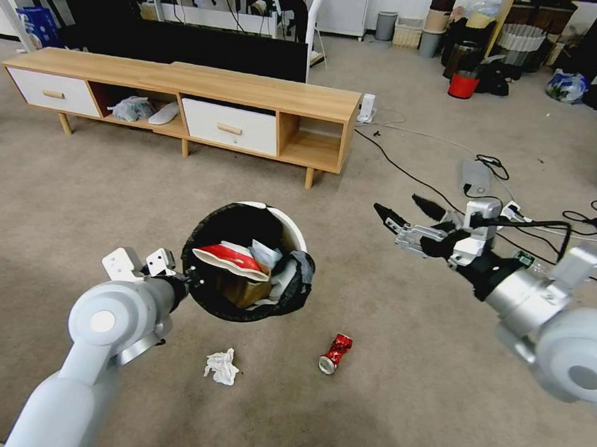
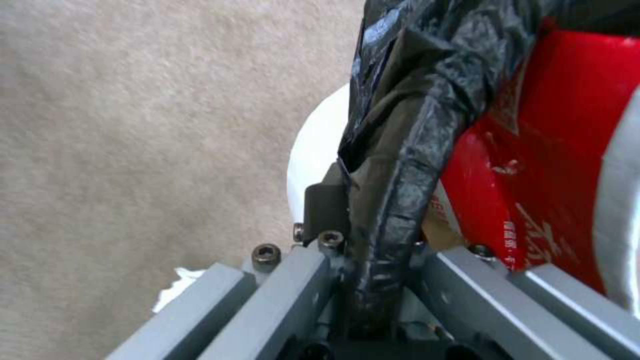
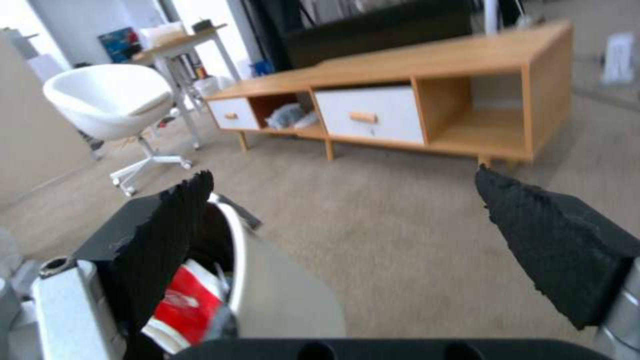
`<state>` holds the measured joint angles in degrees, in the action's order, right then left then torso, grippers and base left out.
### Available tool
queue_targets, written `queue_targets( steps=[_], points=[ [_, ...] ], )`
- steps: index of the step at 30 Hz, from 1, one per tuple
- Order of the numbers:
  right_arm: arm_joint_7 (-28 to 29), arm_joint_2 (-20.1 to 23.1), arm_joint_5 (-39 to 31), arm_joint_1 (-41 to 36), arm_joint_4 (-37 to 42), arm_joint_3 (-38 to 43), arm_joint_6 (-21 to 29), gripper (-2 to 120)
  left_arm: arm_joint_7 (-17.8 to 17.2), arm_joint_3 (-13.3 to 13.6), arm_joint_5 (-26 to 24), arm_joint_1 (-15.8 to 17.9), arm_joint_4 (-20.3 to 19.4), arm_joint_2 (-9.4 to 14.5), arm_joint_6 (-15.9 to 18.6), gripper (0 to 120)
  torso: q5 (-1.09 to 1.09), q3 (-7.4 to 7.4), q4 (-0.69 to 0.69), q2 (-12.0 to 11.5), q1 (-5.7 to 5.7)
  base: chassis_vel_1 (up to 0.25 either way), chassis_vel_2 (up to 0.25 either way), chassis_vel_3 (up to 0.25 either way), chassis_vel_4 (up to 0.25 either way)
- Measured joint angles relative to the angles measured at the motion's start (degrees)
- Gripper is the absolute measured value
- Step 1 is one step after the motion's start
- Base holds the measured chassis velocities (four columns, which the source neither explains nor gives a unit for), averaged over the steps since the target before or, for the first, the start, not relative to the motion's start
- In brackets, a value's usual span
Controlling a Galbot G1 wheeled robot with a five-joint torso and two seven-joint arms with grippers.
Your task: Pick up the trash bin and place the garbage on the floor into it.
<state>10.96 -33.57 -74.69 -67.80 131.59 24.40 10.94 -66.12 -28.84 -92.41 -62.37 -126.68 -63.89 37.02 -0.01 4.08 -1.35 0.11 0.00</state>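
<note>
At the trash bin (image 1: 291, 226) rim, left gripper (image 1: 187, 286) pinches; right gripper (image 1: 406, 212) spread over carpet

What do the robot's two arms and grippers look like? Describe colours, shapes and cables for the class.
Both arms are smooth pale-grey tubes with round silver joint caps. The left gripper has a grey metal body with dark screws and white blocks on its wrist. The right gripper has a silver-and-black body, tapering black textured jaws, and a black cable looping over its wrist.
</note>
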Motion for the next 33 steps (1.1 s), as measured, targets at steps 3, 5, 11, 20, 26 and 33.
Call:
queue_targets(
  steps=[3, 5, 11, 20, 26, 33],
  points=[
    [2.4, -2.4, 0.0, 2.6, -1.5, -4.9, 0.9, 100, 0.5, -2.1, 0.0, -1.8, -1.0, 0.8, 0.2, 0, 0.01, 0.0, 0.0, 0.0, 0.0, 0.0, 0.0, 0.0, 0.0],
    [5.4, -6.0, -0.5, 5.9, -3.3, -10.4, 1.7, 100, 0.8, -4.9, -0.1, -3.4, -2.1, 1.5, 0.5, 0, 0.0, 0.0, 0.01, 0.0, 0.0, 0.0, 0.0, 0.0, 0.0],
    [14.7, -14.7, -3.6, 15.0, -8.2, -22.0, 3.7, 100, 1.0, -9.4, -0.3, -5.3, -3.6, 2.6, 1.0, 0, 0.0, 0.0, 0.01, 0.0, 0.0, 0.0, 0.0, 0.0, 0.0],
    [31.1, -24.1, -7.7, 21.8, -17.1, -30.8, 6.4, 100, 1.1, -15.4, -0.2, -8.5, -5.1, 2.9, 1.2, 0, 0.0, 0.01, 0.01, 0.0, 0.0, 0.0, 0.0, 0.0, 0.0],
    [37.3, -29.3, -9.8, 21.8, -21.1, -31.3, 6.5, 100, 1.4, -17.3, -0.1, -9.4, -5.4, 2.9, 1.4, 0, -0.01, 0.0, -0.01, 0.0, 0.0, 0.0, 0.0, 0.0, 0.0],
    [43.5, -37.3, -12.7, 22.1, -25.6, -32.8, 6.0, 100, 1.7, -18.4, 0.3, -9.2, -5.1, 3.1, 1.5, 0, 0.0, 0.01, 0.0, 0.0, 0.0, 0.0, 0.0, 0.0, 0.0]
  ],
)
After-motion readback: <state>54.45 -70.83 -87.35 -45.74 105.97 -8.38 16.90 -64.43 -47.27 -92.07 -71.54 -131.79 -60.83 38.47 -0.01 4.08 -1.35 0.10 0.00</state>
